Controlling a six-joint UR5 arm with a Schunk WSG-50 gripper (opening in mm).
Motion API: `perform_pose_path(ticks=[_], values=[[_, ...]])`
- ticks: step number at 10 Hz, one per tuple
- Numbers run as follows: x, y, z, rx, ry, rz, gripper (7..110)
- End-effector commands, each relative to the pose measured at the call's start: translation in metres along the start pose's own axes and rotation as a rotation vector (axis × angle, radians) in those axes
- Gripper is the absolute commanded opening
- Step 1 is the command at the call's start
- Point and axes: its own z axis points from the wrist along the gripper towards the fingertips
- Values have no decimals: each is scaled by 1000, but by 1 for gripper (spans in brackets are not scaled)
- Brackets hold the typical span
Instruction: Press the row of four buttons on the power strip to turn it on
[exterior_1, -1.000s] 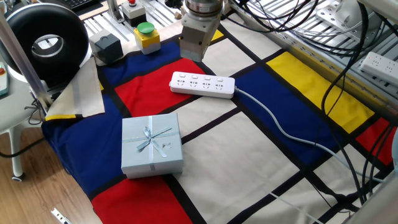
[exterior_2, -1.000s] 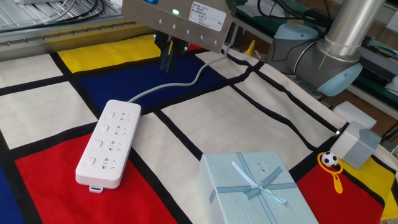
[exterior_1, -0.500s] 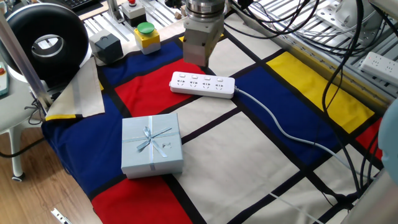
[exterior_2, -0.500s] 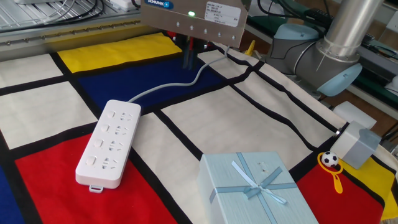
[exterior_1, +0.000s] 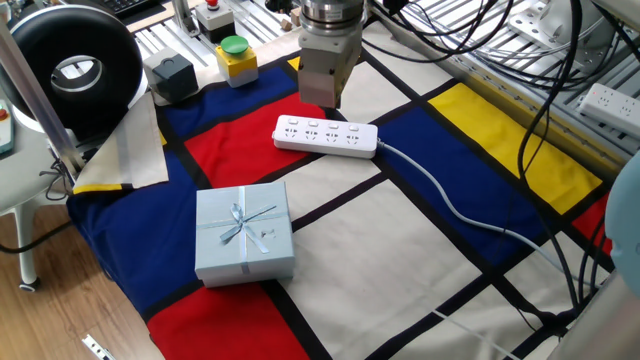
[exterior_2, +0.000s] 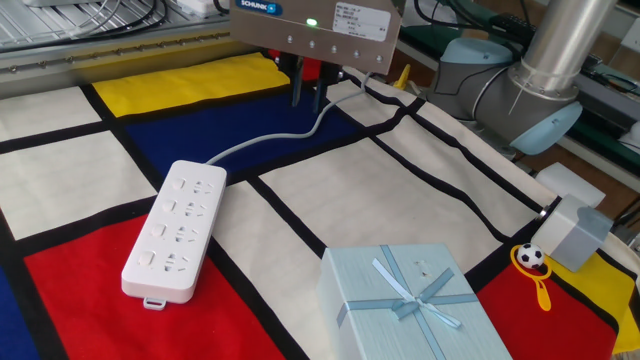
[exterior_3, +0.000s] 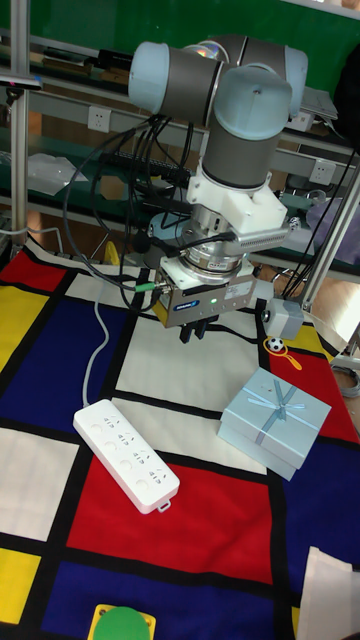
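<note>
The white power strip (exterior_1: 327, 135) lies flat on the coloured cloth, with its pale grey cable (exterior_1: 440, 195) running off to the right. It also shows in the other fixed view (exterior_2: 172, 232) and the tall view (exterior_3: 125, 455). The four buttons (exterior_1: 322, 124) appear as small marks along its far long edge. My gripper (exterior_2: 306, 98) hangs above the cloth in front of the strip, over a white panel, and touches nothing. Its dark fingers (exterior_3: 194, 333) point down. The gap between the tips is narrow.
A pale blue gift box (exterior_1: 243, 232) with a ribbon sits in front of the strip. A yellow box with a green button (exterior_1: 236, 58) and a black cube (exterior_1: 170, 75) stand at the back left. Black cables (exterior_1: 560, 150) hang on the right. A grey block (exterior_2: 572, 230) and a small football charm (exterior_2: 530, 258) lie nearby.
My gripper has shifted a little towards the front, most of it in the first half second. The strip and the box have not moved.
</note>
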Motion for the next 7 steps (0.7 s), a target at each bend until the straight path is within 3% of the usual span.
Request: perform_pose_path(ticks=[1,3,4,7], values=[[-2,0,-1,-3,-8,-2,22],[3,-12,-2,51,11,26,22],[2,-10,-3,43,8,25,44],[0,-10,-2,44,2,-39,44]])
